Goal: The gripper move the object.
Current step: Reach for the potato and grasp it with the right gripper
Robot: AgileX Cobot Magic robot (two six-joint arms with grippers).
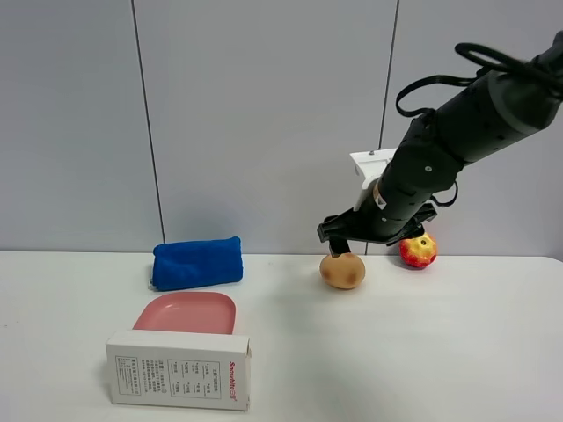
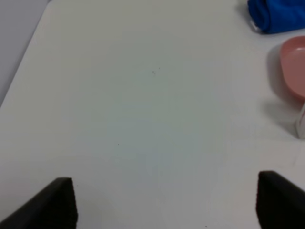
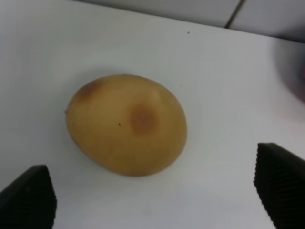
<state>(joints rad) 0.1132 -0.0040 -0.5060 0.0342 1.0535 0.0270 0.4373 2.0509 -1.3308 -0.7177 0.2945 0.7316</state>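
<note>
Right pincer (image 1: 343, 247) hangs just right of centre in the high view, directly over the tan-orange object (image 1: 343, 271); its dark, cable-wrapped arm (image 1: 475, 123) slants down from the upper right corner, with a white bracket (image 1: 369, 167) at the wrist. From the right wrist camera the right pincer (image 3: 157, 186) is spread wide, one black finger (image 3: 29, 196) on each side of the tan-orange object (image 3: 126, 124), and neither one touches it; nothing is pinched. The object sits on the white tabletop (image 1: 422, 352), egg-shaped, with a brownish blotch on its upper face; you can see its shadow under it, so it's resting there, not lifted. Just to its right, near the wall, there's a red-and-yellow apple (image 1: 419, 251), partly tucked behind the arm. Over on the left of the frame, a blue folded cloth (image 1: 197, 262) lies by the wall; below it a pink plate (image 1: 186, 314), and in front of that a white box (image 1: 179, 369) standing at the lower left. Left pincer (image 2: 167, 202), seen only by its own wrist camera, is spread wide too, over bare tabletop (image 2: 143, 119); the blue cloth (image 2: 279, 14), the pink plate (image 2: 294, 64) and a sliver of the box (image 2: 301, 121) show at the edge of that view.
</note>
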